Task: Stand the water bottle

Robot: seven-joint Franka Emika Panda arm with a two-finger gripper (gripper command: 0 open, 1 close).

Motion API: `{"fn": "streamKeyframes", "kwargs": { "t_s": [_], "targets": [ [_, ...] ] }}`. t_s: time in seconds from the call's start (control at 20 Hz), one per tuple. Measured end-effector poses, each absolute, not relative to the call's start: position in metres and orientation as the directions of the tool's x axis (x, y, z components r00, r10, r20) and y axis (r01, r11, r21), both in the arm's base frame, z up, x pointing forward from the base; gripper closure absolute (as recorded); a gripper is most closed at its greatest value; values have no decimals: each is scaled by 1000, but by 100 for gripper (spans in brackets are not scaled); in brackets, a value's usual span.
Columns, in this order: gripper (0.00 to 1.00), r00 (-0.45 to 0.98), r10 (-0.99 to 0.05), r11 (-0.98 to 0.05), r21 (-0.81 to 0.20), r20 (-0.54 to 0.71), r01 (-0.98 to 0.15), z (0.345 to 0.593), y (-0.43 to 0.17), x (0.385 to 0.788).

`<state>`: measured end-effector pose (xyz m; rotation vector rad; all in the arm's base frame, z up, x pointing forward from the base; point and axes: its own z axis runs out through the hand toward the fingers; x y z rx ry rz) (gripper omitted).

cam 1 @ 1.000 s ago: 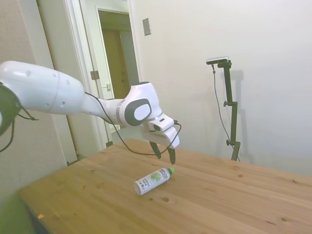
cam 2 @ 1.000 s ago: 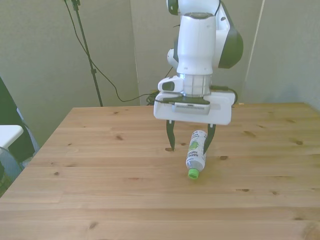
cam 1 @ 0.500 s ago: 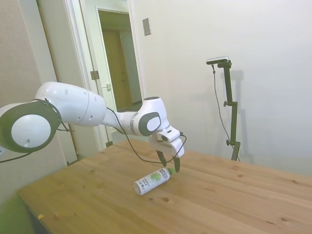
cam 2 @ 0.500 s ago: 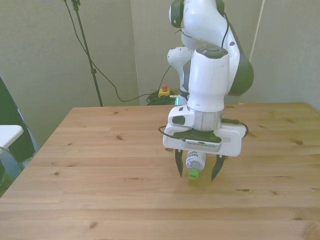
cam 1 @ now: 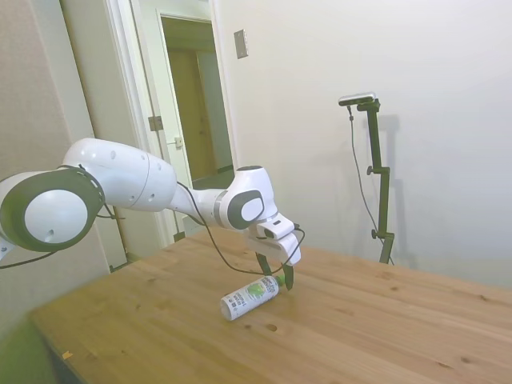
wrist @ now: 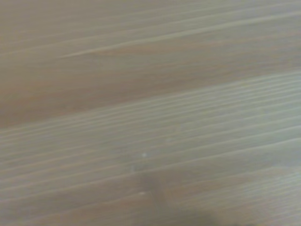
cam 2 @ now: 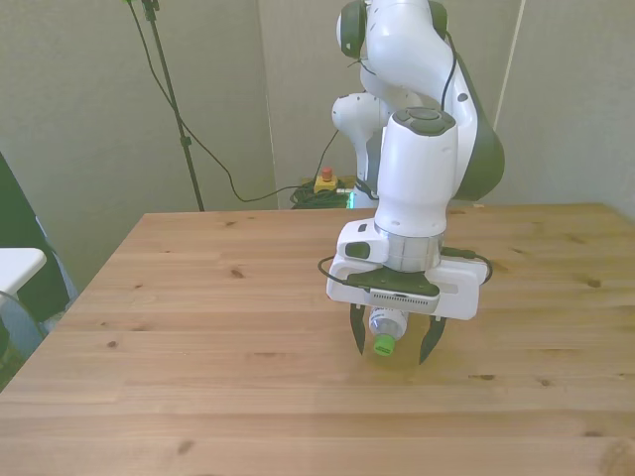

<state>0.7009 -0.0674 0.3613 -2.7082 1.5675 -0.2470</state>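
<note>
Side view: the water bottle (cam 1: 250, 297) lies on its side on the wooden surface (cam 1: 360, 328), green cap end toward the gripper (cam 1: 276, 277), clear base end toward the camera. The white label with a green mark faces up. The white Franka arm (cam 1: 120, 180) reaches in low from the picture's left. The gripper hangs over the cap end, and its 2 dark fingers (cam 1: 288, 277) point down toward the surface. A doorway (cam 1: 196, 88) stands open behind the arm.

Front view: the bottle (cam 2: 386, 328) points its green cap (cam 2: 382, 344) toward the camera; most of the body is hidden behind the gripper's white housing. The gripper (cam 2: 393, 341) has its fingers spread apart, 1 on each side of the cap end, with a gap visible between each finger and the bottle. No contact is visible. The fingertips sit close above the surface (cam 2: 198, 337); I cannot tell whether they touch it. A black cable (cam 2: 189, 139) hangs against the wall at the front view's left.

Wrist view: blurred wood grain of the surface (wrist: 150, 113) fills the frame. The bottle cannot be made out here.
</note>
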Motion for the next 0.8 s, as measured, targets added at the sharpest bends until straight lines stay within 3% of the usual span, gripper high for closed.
{"fn": "streamKeyframes", "kwargs": {
  "t_s": [0.8],
  "targets": [
    [100, 452, -887, -459, -68, 94, -886, 358, -78, 696]
  ]
}}
